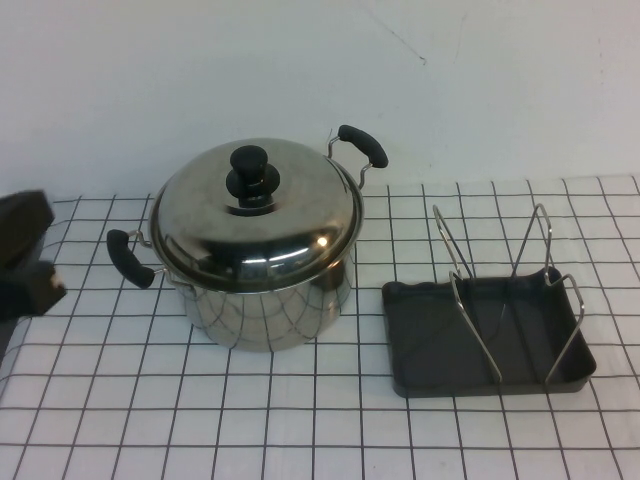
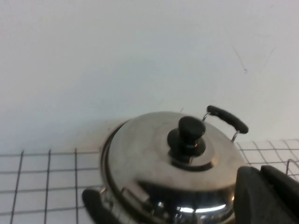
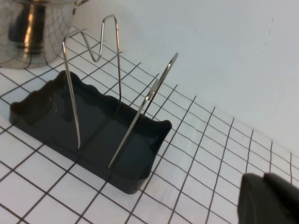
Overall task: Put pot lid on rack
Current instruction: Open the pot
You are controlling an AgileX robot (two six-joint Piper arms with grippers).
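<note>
The pot lid [image 1: 290, 215], a shiny steel dome with a black knob [image 1: 250, 172], sits on the steel pot [image 1: 270, 310] left of the table's centre. It also shows in the left wrist view [image 2: 154, 158]. The rack [image 1: 480, 385], silver wire loops in a dark grey tray, stands to the right of the pot and is empty; the right wrist view shows it too [image 3: 56, 140]. My left gripper [image 1: 45, 262] is shut and empty at the far left edge, apart from the pot [image 2: 261, 173]. My right gripper [image 3: 263, 179] is shut and empty, off to the rack's side, out of the high view.
The pot has two black handles, one at the front left [image 1: 130, 258] and one at the back right [image 1: 362, 145]. A white cloth with a black grid [image 1: 300, 420] covers the table. A white wall [image 1: 450, 80] rises behind it.
</note>
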